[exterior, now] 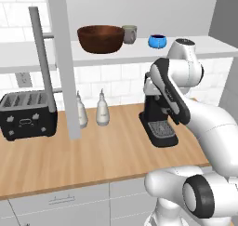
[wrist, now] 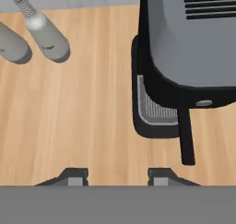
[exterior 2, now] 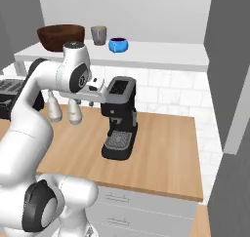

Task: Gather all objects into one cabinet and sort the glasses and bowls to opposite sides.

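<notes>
On the cabinet shelf (exterior: 42, 57), the big brown bowl (exterior: 100, 38) sits toward the left, the grey-olive mug (exterior: 129, 34) stands just beside it at its 3 o'clock, and the small blue bowl (exterior: 157, 41) stands a little apart from the mug, again at 3 o'clock. In the right base view the order is the same: brown bowl (exterior 2: 61, 37), mug (exterior 2: 98, 34), blue bowl (exterior 2: 118, 45). So the mug stands between the two bowls, and the sorting does not look finished. A second mug cannot be made out in these pictures.

The arm is folded low over the wooden counter (exterior: 93, 155), with the hand pointing down beside the black coffee machine (exterior 2: 119, 119). In the hand view the gripper (wrist: 117, 178) hangs over bare counter, with the machine's drip tray (wrist: 154, 110) at about 12 to 1 o'clock from the fingertips and two white bottles (wrist: 46, 38) at 10 o'clock. The fingers stand apart with nothing between them, so the claw is released and carrying nothing.

The step in hand appears to be an empty-handed move between picks. The next move likely calls for raising the hand clear of the coffee machine up to shelf height, then approaching one shelf item, probably the mug or the blue bowl, to separate mugs from bowls. The toaster (exterior: 28, 114) at the far left is out of the way.
</notes>
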